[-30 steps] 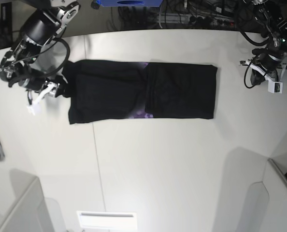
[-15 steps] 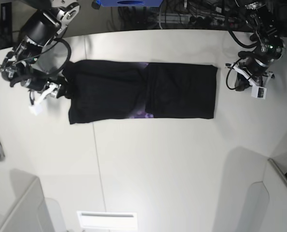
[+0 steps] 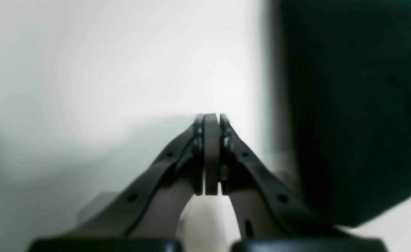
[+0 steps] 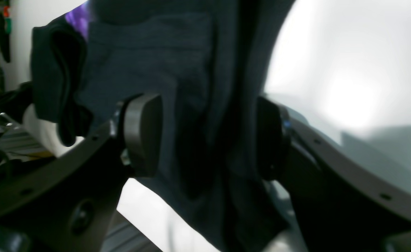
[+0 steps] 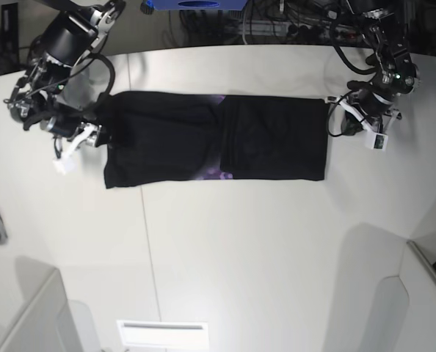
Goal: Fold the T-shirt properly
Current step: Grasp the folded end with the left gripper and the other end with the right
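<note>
White tabletop carries the T-shirt, a long black strip across its far half. Left gripper, pads pressed together, has moved in beside the shirt's right edge. Right gripper, spread wide, hovers above the left end's cloth.

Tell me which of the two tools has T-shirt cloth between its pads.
Neither: the right tool's jaws stand wide above the black T-shirt with nothing between them. The left tool is pressed shut on nothing, beside the shirt's edge over bare table.
</note>
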`<state>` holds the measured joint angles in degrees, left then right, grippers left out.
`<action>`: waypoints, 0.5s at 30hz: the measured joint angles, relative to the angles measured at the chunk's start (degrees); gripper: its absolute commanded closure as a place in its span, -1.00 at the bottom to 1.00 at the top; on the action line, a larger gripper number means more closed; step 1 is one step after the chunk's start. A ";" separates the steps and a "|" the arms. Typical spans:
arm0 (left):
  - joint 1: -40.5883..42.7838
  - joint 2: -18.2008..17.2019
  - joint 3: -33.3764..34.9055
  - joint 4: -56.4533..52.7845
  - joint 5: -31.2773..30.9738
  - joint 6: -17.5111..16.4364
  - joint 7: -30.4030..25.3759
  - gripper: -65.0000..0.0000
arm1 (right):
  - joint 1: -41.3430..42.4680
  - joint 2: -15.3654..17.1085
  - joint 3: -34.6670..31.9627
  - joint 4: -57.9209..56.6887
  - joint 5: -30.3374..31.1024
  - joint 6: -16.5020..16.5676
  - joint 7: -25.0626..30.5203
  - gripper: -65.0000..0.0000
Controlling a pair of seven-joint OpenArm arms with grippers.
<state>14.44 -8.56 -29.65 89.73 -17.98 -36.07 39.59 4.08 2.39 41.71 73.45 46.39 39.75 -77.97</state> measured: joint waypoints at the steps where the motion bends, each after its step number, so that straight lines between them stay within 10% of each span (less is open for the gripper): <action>1: -0.02 0.02 0.13 0.00 -0.04 0.00 0.00 1.00 | 0.11 -0.13 0.00 -0.63 0.37 0.00 0.02 -0.18; 15: -0.15 1.25 2.95 0.04 -0.13 0.11 -1.03 1.00 | 0.63 -0.07 -4.52 -3.78 2.10 0.24 2.32 -0.17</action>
<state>14.28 -7.31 -26.70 89.78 -18.11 -35.97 38.57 4.71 2.33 37.19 69.67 48.49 39.99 -75.66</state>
